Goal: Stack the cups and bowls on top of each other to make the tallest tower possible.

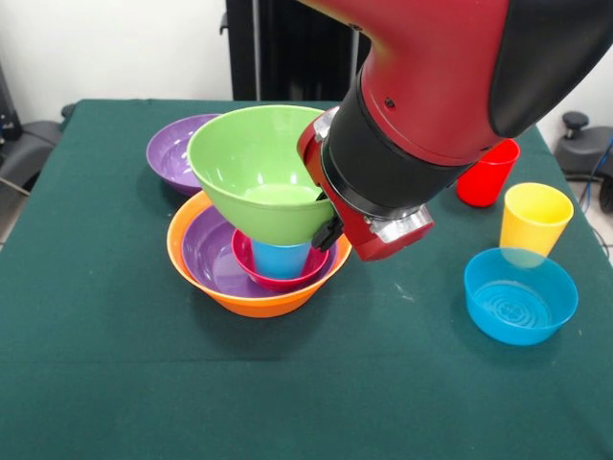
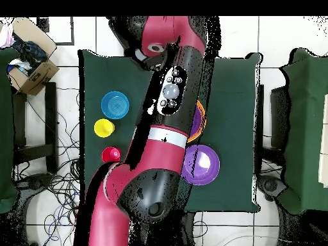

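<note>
1. Tower (image 1: 257, 278) sits left of centre on the green table (image 1: 115, 383): a large orange bowl (image 1: 239, 299) as base, a purple bowl (image 1: 209, 257) nested in it, a small pink-red bowl (image 1: 278, 278) inside that, and a blue cup (image 1: 281, 259) standing in the pink-red bowl
2. The lime green bowl (image 1: 254, 168) is perched on the blue cup, tilted so that its mouth faces the front camera, not level
3. The gripper (image 1: 330, 230) is at the green bowl's right rim, mostly hidden behind the arm's wrist (image 1: 383, 182); I cannot tell whether it is clamping the rim or free of it
4. Spare pieces: a second purple bowl (image 1: 172, 149) behind the tower, a red cup (image 1: 487, 172), a yellow cup (image 1: 533, 218) and a small blue bowl (image 1: 520, 295) well apart on the right; overhead, the arm covers nearly all of the tower
5. Risk: the green bowl is wide and rests on a narrow cup, so if let go while tilted it would likely slide off or tip the cup, because its weight sits off the cup's axis
6. Risk: a sideways pull by the wrist as it leaves could drag the rim and topple the cup inside the pink-red bowl
7. Judged safest: level the bowl and centre it over the cup before any release
</note>
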Available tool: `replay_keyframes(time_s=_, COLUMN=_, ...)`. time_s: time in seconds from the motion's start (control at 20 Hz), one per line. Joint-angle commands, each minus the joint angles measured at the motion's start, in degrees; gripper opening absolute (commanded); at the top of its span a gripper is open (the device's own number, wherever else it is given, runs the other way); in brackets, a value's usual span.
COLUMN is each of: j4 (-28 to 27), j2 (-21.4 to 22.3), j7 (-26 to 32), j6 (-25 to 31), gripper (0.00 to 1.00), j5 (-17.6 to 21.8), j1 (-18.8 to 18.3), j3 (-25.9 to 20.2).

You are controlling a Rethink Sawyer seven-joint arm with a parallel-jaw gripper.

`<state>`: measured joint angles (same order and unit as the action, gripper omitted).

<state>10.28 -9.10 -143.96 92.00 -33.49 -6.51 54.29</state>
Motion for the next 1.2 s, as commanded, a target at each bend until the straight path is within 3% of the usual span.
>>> replay_keyframes(time_s=0.05, j4=2.6, j2=-0.8, j7=6.2, j6=4.7, gripper=0.0, j5=0.2, j1=0.3, j3=-3.9)
replay_keyframes(time_s=1.2, j4=3.5, j2=-0.7, j7=5.4, j6=6.1, gripper=0.0, j5=1.1, j1=0.5, j3=-3.4)
